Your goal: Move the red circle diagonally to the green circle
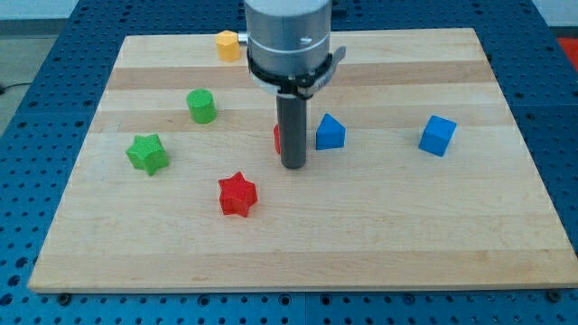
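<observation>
The red circle [277, 138] is mostly hidden behind my rod near the board's middle; only a thin red sliver shows at the rod's left side. My tip [294, 166] rests on the board just in front of it, seemingly touching or very close. The green circle [201, 106] stands up and to the left of the tip, apart from it.
A blue triangular block [330, 132] sits just right of the rod. A blue cube [437, 135] lies further right. A red star [237, 194] lies below-left of the tip, a green star [147, 153] at the left, a yellow block [228, 44] at the top edge.
</observation>
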